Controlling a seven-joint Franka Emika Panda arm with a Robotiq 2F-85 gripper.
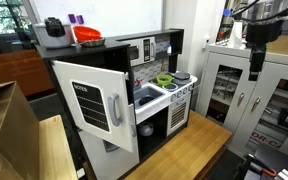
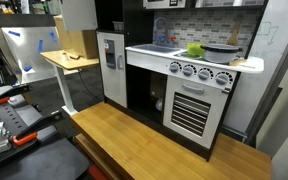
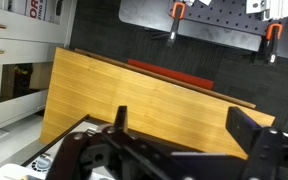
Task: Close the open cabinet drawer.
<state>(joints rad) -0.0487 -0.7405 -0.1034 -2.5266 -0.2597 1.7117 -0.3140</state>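
in an exterior view the cabinet door stands swung out at 8 o'clock of the toy kitchen. its chalkboard, lettered "notes", faces the room, and its silver bar handle looks easy to push. at 2 o'clock the gripper hangs high and well apart. the wrist view shows its jaws spread, holding nothing.

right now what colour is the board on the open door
Black board on the white cabinet door, clearest in an exterior view.

Lab; toy kitchen beside grey metal cabinet.
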